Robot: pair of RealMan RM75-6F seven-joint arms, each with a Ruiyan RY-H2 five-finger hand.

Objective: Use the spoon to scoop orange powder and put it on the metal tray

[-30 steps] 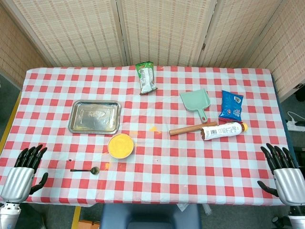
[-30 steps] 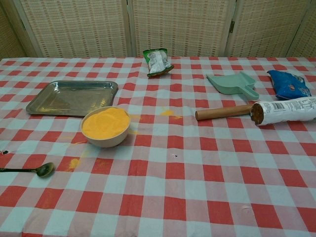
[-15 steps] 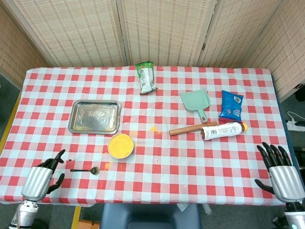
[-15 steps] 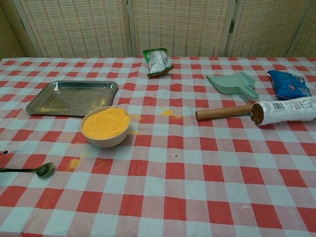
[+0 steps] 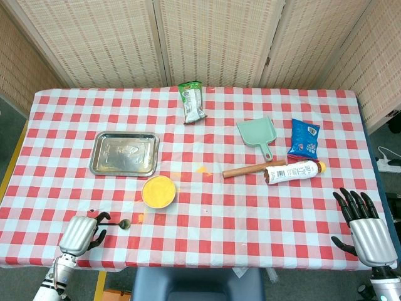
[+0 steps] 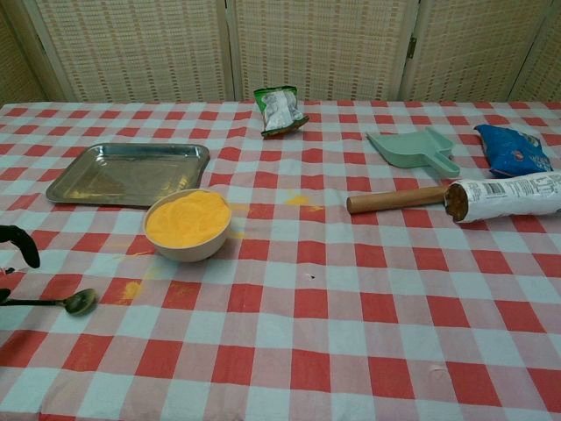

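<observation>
Reach step: left hand, fingers apart & holding nothing, sits at the table's near-left edge beside the spoon's handle; spoon lies flat. Next: pinch handle w/o pushing it away

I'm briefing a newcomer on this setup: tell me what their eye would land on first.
The bowl of orange powder stands out brightest, near the front left of the checked table, just in front of the shiny metal tray. At the front left edge the left hand sits by the handle of the small spoon; whether it touches is unclear.
</observation>
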